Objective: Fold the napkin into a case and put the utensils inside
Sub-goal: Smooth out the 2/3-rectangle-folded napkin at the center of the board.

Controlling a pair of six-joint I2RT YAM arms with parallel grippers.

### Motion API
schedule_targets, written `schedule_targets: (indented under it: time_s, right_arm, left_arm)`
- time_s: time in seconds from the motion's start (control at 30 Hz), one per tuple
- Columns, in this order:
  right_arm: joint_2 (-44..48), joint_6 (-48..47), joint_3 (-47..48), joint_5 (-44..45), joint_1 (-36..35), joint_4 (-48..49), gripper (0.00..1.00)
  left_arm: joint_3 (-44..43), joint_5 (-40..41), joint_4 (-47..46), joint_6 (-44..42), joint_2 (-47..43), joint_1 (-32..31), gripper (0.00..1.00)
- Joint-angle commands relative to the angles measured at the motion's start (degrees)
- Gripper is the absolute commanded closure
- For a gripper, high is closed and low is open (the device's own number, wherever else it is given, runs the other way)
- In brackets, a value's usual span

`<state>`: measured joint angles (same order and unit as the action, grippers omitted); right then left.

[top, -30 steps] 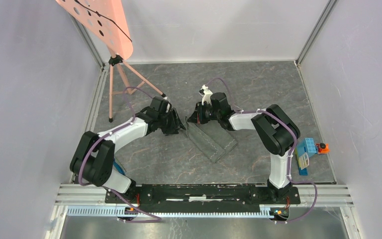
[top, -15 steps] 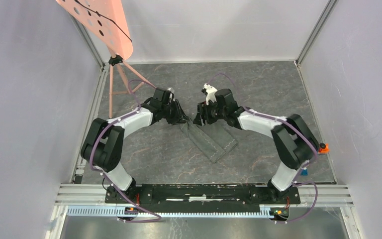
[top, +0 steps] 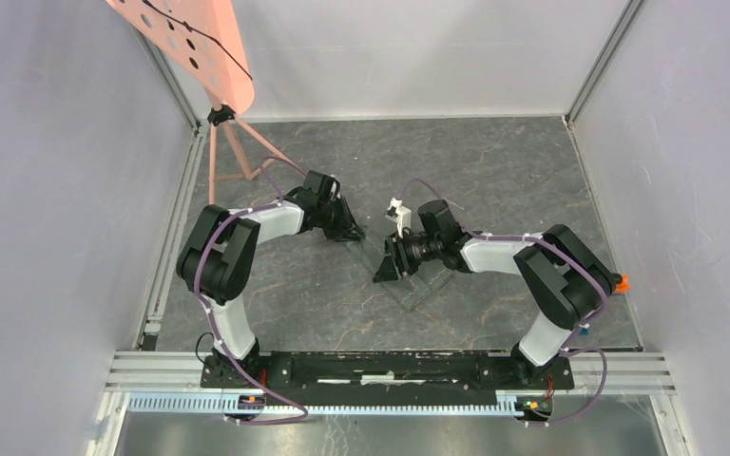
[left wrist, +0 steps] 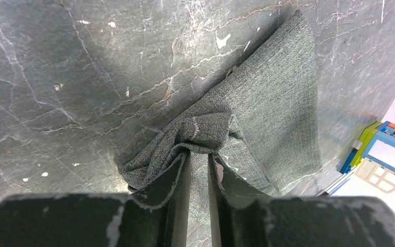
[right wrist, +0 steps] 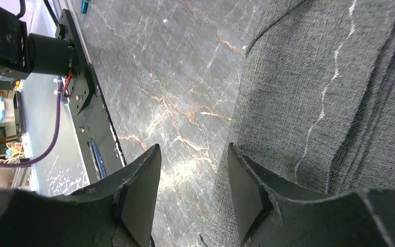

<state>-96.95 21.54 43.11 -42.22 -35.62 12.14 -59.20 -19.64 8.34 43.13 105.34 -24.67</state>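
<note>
The napkin [top: 425,283] lies on the slate floor as a narrow folded strip running diagonally between the two arms. In the left wrist view its far end [left wrist: 277,103] is bunched into a small fold at my fingertips. My left gripper [top: 352,233] [left wrist: 201,153] is nearly closed and pinches that fold. My right gripper [top: 380,274] [right wrist: 194,148] stands open, low over the strip's left long edge. One of its fingers is above bare floor and the other above the cloth [right wrist: 329,92], with nothing held between them. The utensils are out of view.
A pink perforated board on a tripod [top: 233,152] stands at the back left. A blue, green and white toy block [left wrist: 385,154] sits by the right wall, its orange part [top: 618,282] showing past the right arm. The mounting rail [top: 390,366] runs along the near edge.
The left gripper reached to the napkin's far end and narrowed onto a fold there. The right gripper opened and moved from that end toward the near side, along the strip's left edge.
</note>
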Motion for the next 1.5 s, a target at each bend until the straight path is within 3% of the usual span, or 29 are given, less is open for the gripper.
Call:
schedule_targets:
  time_s: [0.0, 0.27, 0.47, 0.67, 0.87, 1.17, 1.33, 1.47]
  right_arm:
    - [0.34, -1.37, -3.62, -3.54, 0.02, 3.41, 0.44]
    - [8.12, -4.14, -13.69, -1.83, 0.06, -0.31, 0.41]
    - [13.53, -5.38, -11.65, -0.1, 0.2, -5.04, 0.38]
    - [6.5, -1.47, -6.11, -2.0, 0.23, 0.84, 0.39]
    - [5.56, 1.5, -11.75, -4.2, 0.2, 7.4, 0.38]
    - [13.21, 1.27, -23.74, -2.75, 0.2, 7.31, 0.36]
    - [16.34, 1.87, -26.27, -2.43, 0.22, 7.01, 0.36]
    - [21.4, -1.24, -24.71, -0.83, 0.22, -0.03, 0.35]
  left_arm:
    - [-1.5, 1.85, -0.02, -2.49, 1.36, 0.1, 0.75]
    - [-0.3, 1.97, 0.26, -3.1, 1.75, 0.14, 0.76]
    - [-1.06, 1.43, 1.86, -4.26, 0.83, 0.0, 0.77]
    - [-3.67, -0.39, 4.14, -5.32, 0.57, -0.11, 0.74]
    - [-3.1, 0.65, 4.34, -5.01, 2.98, -0.08, 0.75]
    - [-2.85, 1.53, 4.09, -5.33, 5.33, 0.01, 0.77]
    - [-2.68, 1.71, 4.44, -5.4, 4.97, 0.05, 0.77]
    - [-3.15, 2.28, 5.74, -6.3, 3.67, -0.03, 0.77]
